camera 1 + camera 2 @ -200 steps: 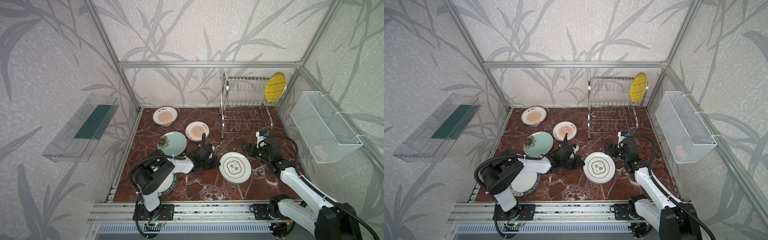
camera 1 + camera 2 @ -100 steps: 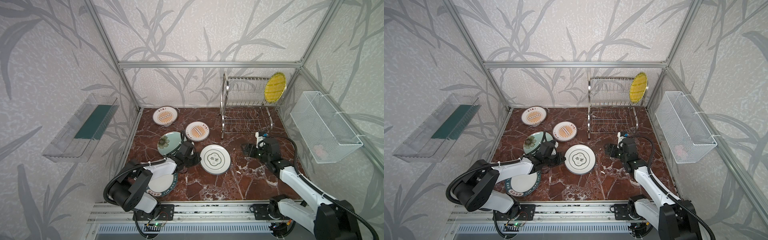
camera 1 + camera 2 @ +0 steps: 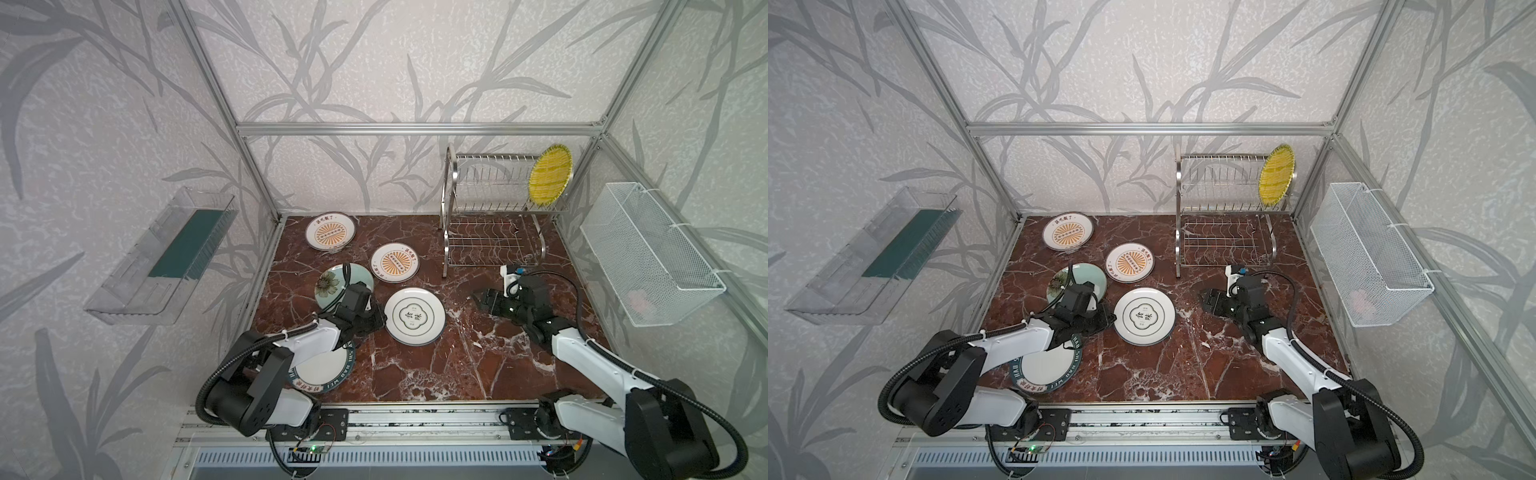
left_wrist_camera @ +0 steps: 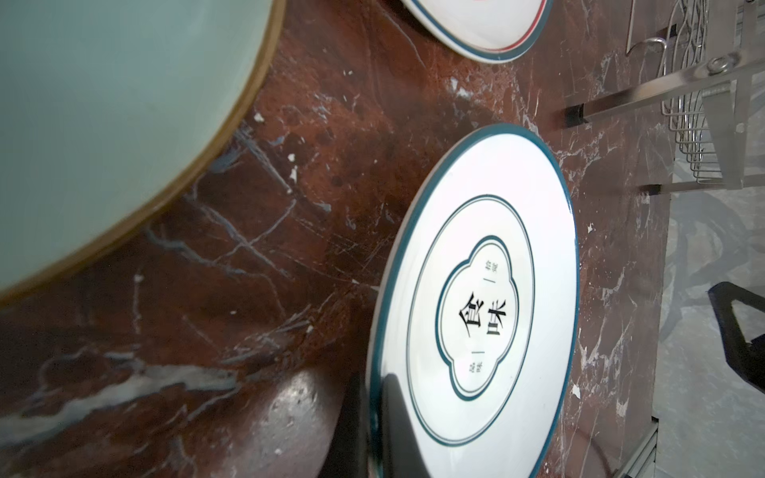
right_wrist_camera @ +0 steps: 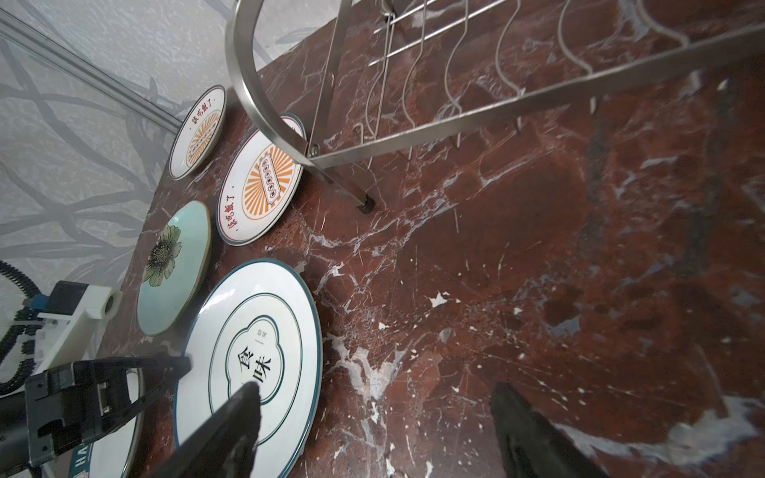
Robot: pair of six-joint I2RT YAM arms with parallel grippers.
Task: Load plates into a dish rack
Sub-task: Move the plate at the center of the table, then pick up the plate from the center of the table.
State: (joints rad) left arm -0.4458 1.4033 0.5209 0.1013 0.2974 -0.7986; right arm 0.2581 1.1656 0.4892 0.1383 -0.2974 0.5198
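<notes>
Pinching cloud plate [image 3: 414,316] rim: left tool [image 3: 380,321]

A robot test cell staged as a kitchen: aluminium frame bars [image 3: 415,129] box in leaf-print wall panels [image 3: 374,62] and a red marble-look tabletop [image 3: 457,374]. 2 arms [image 3: 582,357] sit on a base rail [image 3: 415,419], a dish rack [image 3: 490,245] beyond the right pincer [image 3: 478,302], a plate [image 3: 414,316] in the left pincer [image 3: 382,321].

The red-brown marble tabletop [image 3: 457,365] before me carries five plates: far sunburst plate [image 3: 331,231], nearer sunburst plate [image 3: 395,262], pale green flower plate [image 3: 332,278], cloud-outline plate [image 3: 414,316] and teal-lettered plate [image 3: 328,370]. The dish rack [image 3: 492,245] stands on its back right corner.
</notes>
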